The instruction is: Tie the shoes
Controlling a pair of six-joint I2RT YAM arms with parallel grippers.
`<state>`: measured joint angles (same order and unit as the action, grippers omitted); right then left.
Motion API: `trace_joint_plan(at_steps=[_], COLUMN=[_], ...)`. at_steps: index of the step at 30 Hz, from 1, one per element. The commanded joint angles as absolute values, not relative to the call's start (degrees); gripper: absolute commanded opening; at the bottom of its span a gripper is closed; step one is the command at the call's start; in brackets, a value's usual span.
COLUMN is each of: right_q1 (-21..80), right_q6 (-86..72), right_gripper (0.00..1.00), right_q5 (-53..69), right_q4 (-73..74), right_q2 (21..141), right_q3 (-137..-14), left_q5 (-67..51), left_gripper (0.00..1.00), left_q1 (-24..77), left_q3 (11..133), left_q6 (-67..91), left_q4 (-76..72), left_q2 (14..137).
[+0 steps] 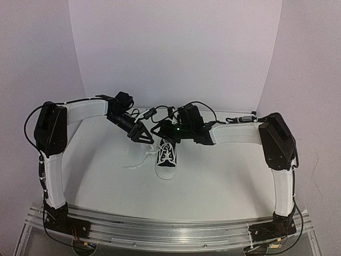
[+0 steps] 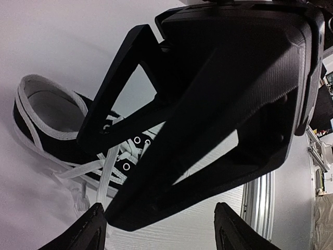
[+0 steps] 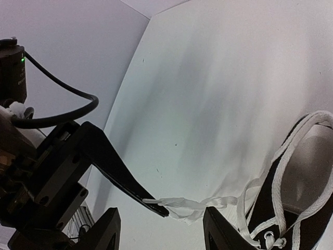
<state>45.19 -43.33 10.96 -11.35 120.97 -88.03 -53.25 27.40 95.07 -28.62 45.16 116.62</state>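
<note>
Claws parted at untied sneaker (image 1: 166, 159)
Left claw (image 2: 157, 221) and right claw (image 3: 161, 216) hold nothing; pinching the lace (image 3: 200, 204) near its tip seems wisest.

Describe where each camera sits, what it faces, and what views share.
Top external: above and behind, looking down on the table; both arms, left gripper and right gripper, show.
Left wrist: on the left arm, facing the sneaker past the right gripper; own fingertips below.
Right wrist: on the right arm, facing the sneaker and a lace; own fingertips below.
Shared: all three show the sneaker.
</note>
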Motion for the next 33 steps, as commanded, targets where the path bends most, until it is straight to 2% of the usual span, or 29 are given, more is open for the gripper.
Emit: trace_joint_plan(at_steps=[1, 9, 13, 19, 21, 25, 29, 33], right_q1=[45.12, 45.12, 45.16, 45.17, 45.18, 45.13, 44.83, 44.43], right_q6=[-48.47, -48.99, -49.68, -48.24, -47.7, -47.02, -45.81, -45.07], right_gripper=[0.54, 0.51, 0.42, 0.16, 0.01, 0.0, 0.0, 0.0], right_q5=[13.75, 14.38, 14.23, 11.87, 11.08, 7.61, 5.79, 4.76], right_q4=[-14.13, -16.87, -17.0, -17.92, -17.89, -17.93, -17.93, -17.93], right_q2=[122.45, 124.97, 126.98, 127.44, 127.3, 125.43, 123.35, 121.44], right_q3=[-90.88, -91.92, -93.7, -94.76, -94.49, -91.62, -89.36, -87.81], left_q5=[-53.78, -54.38, -54.4, -54.64, -54.57, -54.53, -54.45, -54.04], left_gripper=[0.7, 0.7, 0.7, 0.7, 0.7, 0.73, 0.82, 0.93], left_q1=[27.44, 27.43, 27.44, 27.41, 27.42, 27.4, 27.35, 25.7], left_q3=[94.56, 94.65, 95.12, 94.7, 94.79, 95.29, 97.42, 103.29], left_q6=[-29.8, -29.52, -29.38, -29.82, -29.97, -30.18, -31.54, -39.15], left_q4=[42.38, 42.02, 42.08, 42.34, 42.45, 42.7, 45.32, 54.16], left_q2=[114.46, 114.61, 114.79, 114.7, 114.78, 114.55, 114.14, 113.8])
